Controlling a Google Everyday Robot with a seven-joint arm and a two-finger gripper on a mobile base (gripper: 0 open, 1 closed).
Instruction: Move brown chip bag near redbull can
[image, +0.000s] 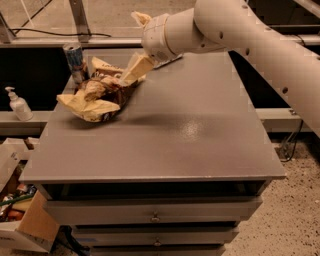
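One pale robot arm fills the upper right, reaching in from the right edge and ending in the gripper over the far left part of the grey cabinet top, which spreads out below and to the right of the gripper. The brown chip bag lies crumpled on that top, just below and to the left of the gripper, with its pale yellow ends splayed toward the cabinet's left edge. The gripper stands wide open with nothing caught between its jaws: one of its fingers slants down-left so that its tip overlaps the bag's upper right edge, while the other points up and away behind the wrist. Whether the lower tip presses on the bag or only hangs over it cannot be told. The redbull can stands upright to the left of the gripper, at the back left corner, just behind the bag. Far to the gripper's left and lower down, off the cabinet, a white pump bottle stands on a ledge.
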